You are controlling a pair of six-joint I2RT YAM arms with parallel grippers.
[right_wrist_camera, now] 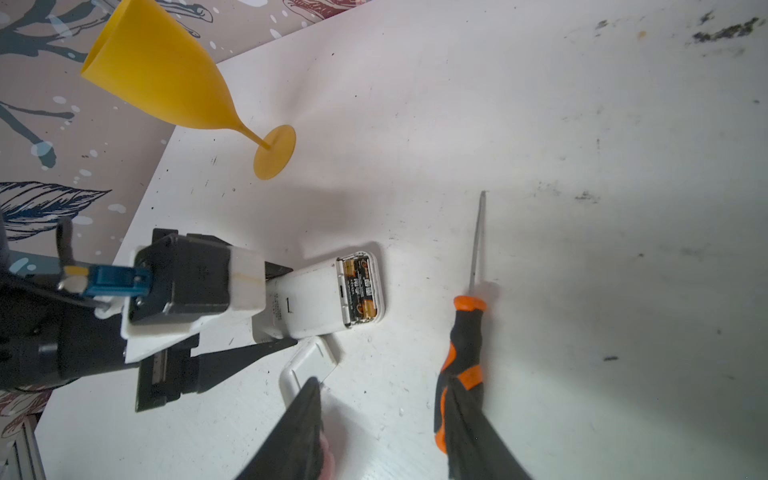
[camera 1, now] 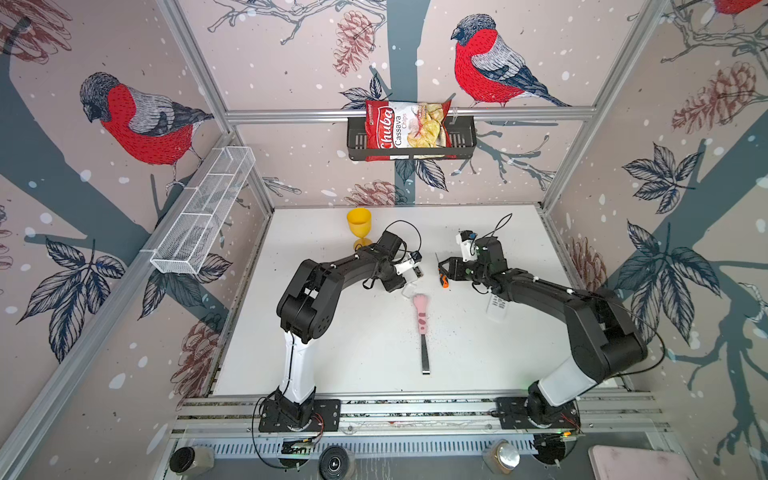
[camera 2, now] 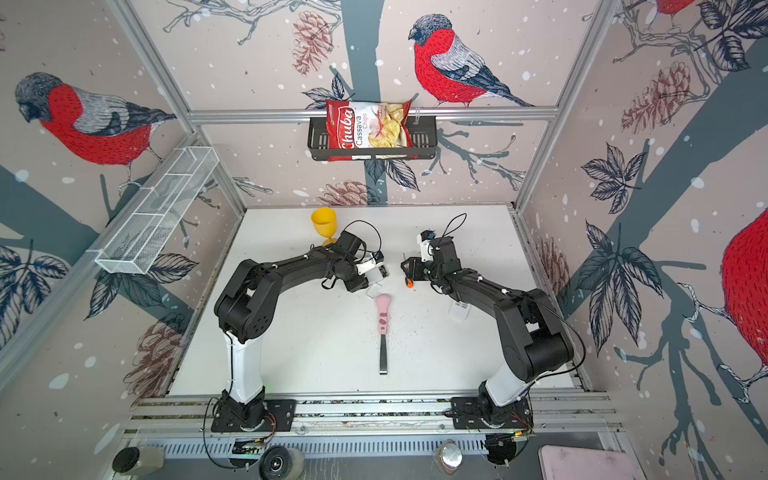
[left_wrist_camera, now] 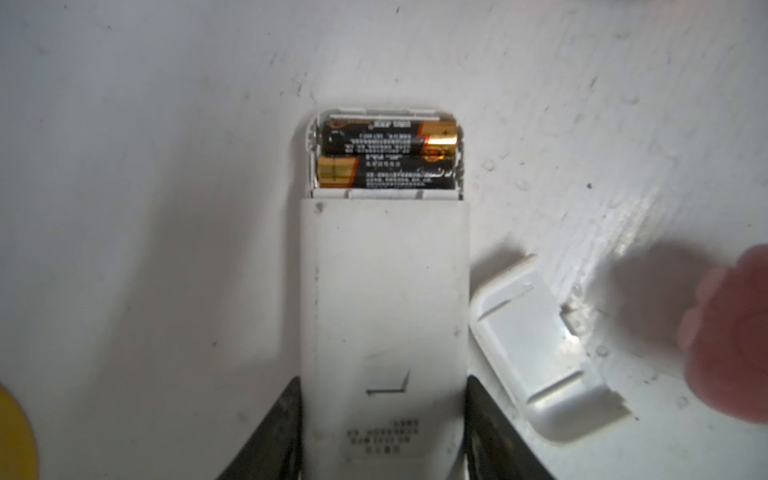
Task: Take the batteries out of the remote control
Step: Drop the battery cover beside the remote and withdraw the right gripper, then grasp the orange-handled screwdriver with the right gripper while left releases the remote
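I've got the left gripper (left_wrist_camera: 383, 378) clamped on the smooth white remote (left_wrist_camera: 384, 291), glossy black-gold cylindrical batteries (left_wrist_camera: 386, 153) exposed, right gripper (right_wrist_camera: 382, 382) gaping beside the slim-shafted screwdriver (right_wrist_camera: 465, 332)

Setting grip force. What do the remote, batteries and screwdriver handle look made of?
remote: white hard plastic, matte, scuffed.
batteries: presumably metal cells; glossy black printed wrap, gold ends glinting.
screwdriver handle: orange plastic with black inlays, probably rubbery; dull, no shine.
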